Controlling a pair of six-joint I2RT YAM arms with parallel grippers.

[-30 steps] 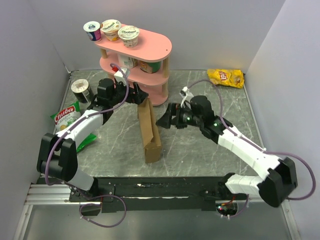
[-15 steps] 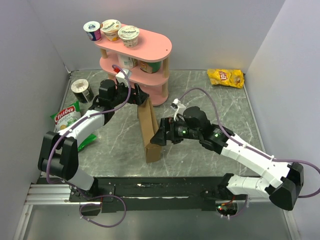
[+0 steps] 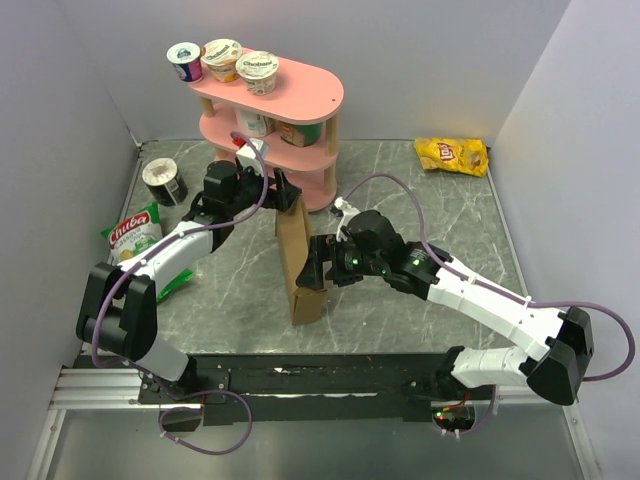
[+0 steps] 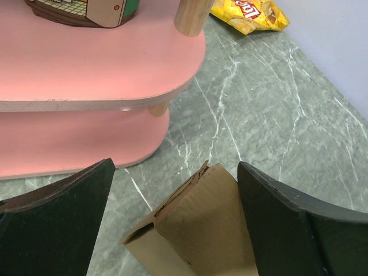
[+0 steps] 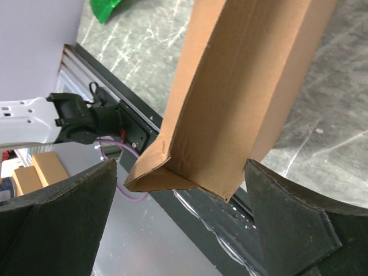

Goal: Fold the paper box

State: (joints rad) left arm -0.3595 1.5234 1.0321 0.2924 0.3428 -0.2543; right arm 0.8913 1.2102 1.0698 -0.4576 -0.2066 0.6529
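Observation:
The paper box (image 3: 300,262) is a long, narrow, partly folded piece of brown cardboard standing upright on the marble table. My left gripper (image 3: 283,193) is open at its far end. In the left wrist view the cardboard end (image 4: 207,224) sits between the fingers (image 4: 57,224) and touches the right one. My right gripper (image 3: 318,268) is open beside the box's near half. In the right wrist view the box (image 5: 241,86) runs between the wide-apart fingers (image 5: 299,224), its folded corner at the middle.
A pink three-tier shelf (image 3: 300,95) with yogurt cups stands just behind the box and fills the left wrist view (image 4: 86,69). A dark can (image 3: 160,180) and a green chip bag (image 3: 135,235) lie at left. A yellow chip bag (image 3: 452,155) lies at back right.
My right arm has swung left and toward the near side until its open fingers straddle the box's near half. My left gripper has barely moved at the far end.

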